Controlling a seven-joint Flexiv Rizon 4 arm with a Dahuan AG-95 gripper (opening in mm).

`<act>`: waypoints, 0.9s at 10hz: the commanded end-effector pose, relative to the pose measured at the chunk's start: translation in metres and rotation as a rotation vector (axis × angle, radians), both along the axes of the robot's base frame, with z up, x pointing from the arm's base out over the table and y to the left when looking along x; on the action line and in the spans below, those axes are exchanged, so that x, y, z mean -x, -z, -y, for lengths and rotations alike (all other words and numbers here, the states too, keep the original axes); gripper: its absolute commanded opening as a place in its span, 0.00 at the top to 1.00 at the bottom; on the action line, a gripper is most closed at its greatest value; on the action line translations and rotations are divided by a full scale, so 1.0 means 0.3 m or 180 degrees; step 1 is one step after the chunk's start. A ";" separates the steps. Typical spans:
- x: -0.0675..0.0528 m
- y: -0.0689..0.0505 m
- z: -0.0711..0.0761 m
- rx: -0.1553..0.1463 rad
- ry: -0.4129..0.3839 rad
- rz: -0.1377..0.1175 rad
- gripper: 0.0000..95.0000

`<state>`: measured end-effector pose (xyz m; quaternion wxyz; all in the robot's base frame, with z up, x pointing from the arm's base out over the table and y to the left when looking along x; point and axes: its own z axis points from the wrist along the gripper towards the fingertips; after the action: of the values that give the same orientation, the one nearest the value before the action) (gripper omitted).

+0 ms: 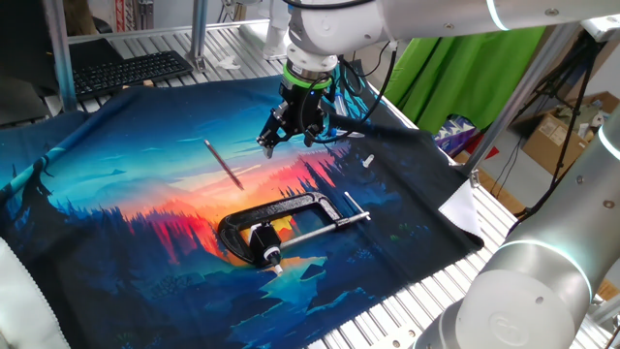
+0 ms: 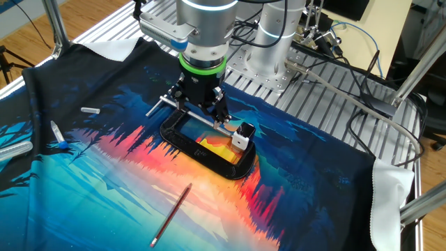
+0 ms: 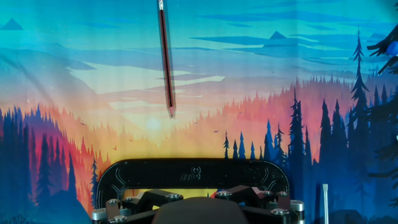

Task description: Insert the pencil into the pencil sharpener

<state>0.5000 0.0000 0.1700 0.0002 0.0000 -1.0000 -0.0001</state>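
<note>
The pencil (image 1: pixel 223 163) is a thin dark stick that lies flat on the printed cloth, apart from everything else. It also shows in the other fixed view (image 2: pixel 171 215) and in the hand view (image 3: pixel 166 59), with its tip pointing towards the clamp. The pencil sharpener (image 1: pixel 269 238) is a small block held in the black C-clamp (image 1: pixel 291 208); it also shows in the other fixed view (image 2: pixel 243 134). My gripper (image 1: pixel 289 139) hovers over the clamp's screw side (image 2: pixel 201 117), fingers spread and empty. In the hand view my fingertips are hidden; the clamp's back (image 3: pixel 193 171) lies just ahead.
A keyboard (image 1: pixel 131 70) sits at the back left. Small white bits (image 1: pixel 366 160) lie on the cloth near the gripper. Clear plastic tubes lie at the cloth's edge. The cloth's white underside shows at its folded right corner.
</note>
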 end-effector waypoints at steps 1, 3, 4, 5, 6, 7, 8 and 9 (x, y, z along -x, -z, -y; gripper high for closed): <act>0.000 0.000 0.000 -0.0172 0.0115 0.0087 0.00; 0.002 0.001 0.000 -0.0175 0.0114 0.0088 1.00; 0.003 0.001 0.000 -0.0177 0.0115 0.0088 1.00; 0.003 0.002 0.000 -0.0178 0.0116 0.0088 1.00; 0.004 0.002 -0.001 -0.0178 0.0116 0.0087 1.00; 0.004 0.002 -0.001 -0.0178 0.0117 0.0085 1.00; 0.004 0.003 -0.001 -0.0179 0.0115 0.0082 1.00; 0.003 0.007 -0.002 -0.0178 0.0113 0.0081 1.00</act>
<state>0.4996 0.0013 0.1669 -0.0111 -0.0176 -0.9994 -0.0285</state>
